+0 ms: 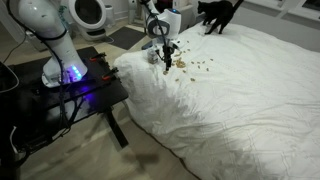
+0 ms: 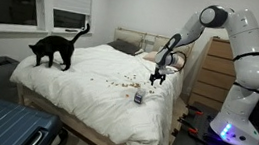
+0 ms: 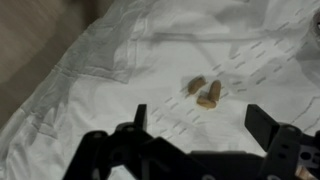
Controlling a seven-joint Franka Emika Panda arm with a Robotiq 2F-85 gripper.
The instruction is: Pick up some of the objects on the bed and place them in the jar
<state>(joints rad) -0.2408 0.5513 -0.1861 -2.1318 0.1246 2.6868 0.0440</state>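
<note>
Plainly spread wide and empty, the fingers of the gripper frame three tan objects lying at mid-frame on the white duvet of the bed. In an exterior view the jar stands lower centre near the bed's edge, just below the gripper; a black cat stands at left.

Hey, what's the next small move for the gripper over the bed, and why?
Probably lower it, nudging slightly forward. In the wrist view the gripper hangs open above the bed, and three brown bits lie close together just ahead of the gap between its jaws, so a short descent should bracket them for closing.
</note>
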